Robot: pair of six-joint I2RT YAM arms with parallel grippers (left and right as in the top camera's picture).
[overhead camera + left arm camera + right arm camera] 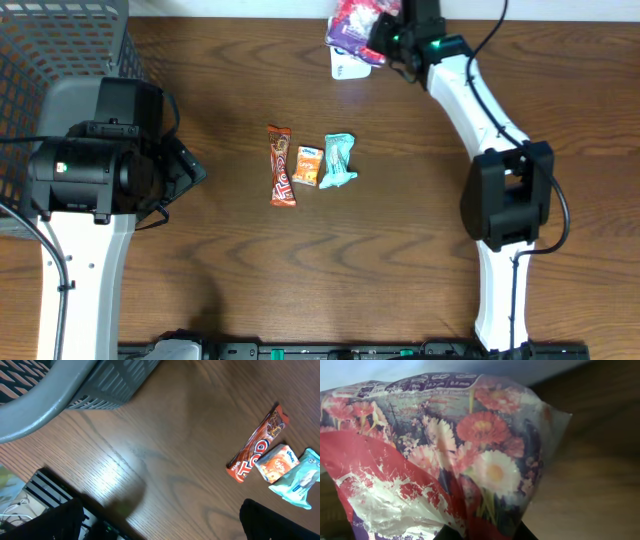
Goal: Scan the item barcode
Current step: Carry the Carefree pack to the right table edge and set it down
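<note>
Right gripper (378, 45) was clenched on the floral pouch (352, 20), holding it above the desk near the far edge. Pouch looked light, soft and crinkly, probably slippery film, so pinching a sealed edge seemed safest. Left gripper (188, 172) sat wide open beside the basket (60, 60) at the left edge, holding nothing

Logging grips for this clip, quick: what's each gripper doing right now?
Left gripper: open, holding nothing.
Right gripper: shut on the flower-print packet.
</note>
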